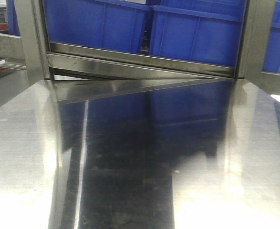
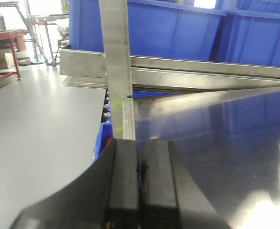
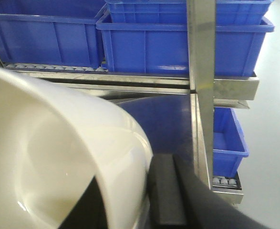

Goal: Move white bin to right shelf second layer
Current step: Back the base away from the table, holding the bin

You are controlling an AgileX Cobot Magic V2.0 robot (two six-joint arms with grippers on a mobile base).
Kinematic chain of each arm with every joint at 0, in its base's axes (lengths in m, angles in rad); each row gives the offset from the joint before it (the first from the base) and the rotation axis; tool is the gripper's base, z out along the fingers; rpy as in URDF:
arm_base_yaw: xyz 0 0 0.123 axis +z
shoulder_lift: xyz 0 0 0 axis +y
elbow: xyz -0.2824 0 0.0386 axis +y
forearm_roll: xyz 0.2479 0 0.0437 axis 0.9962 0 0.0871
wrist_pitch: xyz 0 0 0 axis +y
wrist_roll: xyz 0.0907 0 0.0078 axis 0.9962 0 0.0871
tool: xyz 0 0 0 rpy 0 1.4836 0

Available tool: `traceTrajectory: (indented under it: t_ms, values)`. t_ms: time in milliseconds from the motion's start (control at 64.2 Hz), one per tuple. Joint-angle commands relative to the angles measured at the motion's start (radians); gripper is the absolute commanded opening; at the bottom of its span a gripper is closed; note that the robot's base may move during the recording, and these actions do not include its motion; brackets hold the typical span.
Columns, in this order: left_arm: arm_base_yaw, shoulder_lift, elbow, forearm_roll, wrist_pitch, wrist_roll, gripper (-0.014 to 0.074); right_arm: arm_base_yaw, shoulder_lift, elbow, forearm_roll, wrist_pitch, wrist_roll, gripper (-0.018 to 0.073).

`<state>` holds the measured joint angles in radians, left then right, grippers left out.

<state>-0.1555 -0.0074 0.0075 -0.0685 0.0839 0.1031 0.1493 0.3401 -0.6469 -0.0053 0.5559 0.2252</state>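
While right fingers (image 3: 166,191) pinch the white bin (image 3: 58,157) facing blue crates (image 3: 149,47) and a post (image 3: 201,47), left fingers (image 2: 123,181) press together.

A factory or warehouse floor: stackable blue plastic crates (image 3: 178,47) sit on a stainless steel flow rack (image 3: 200,47) with small white rollers (image 3: 49,67), beside a polished steel worktop (image 1: 140,167) and smooth grey floor (image 2: 35,124).

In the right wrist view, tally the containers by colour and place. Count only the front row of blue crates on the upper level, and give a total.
white bin: 1
blue crates in the upper front row: 2
blue crate on the lower level: 1
total: 4
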Motion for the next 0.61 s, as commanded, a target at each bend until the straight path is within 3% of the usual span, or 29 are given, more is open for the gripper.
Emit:
traceTrajectory:
  t_ms: [0, 592]
  values:
    - [-0.004, -0.014, 0.037, -0.005, -0.084, -0.004, 0.0085, -0.005, 0.008, -0.031, -0.005, -0.102, -0.004, 0.0057]
    - [-0.004, -0.014, 0.037, -0.005, -0.084, -0.004, 0.0085, -0.005, 0.009, -0.031, -0.005, -0.1, -0.004, 0.0057]
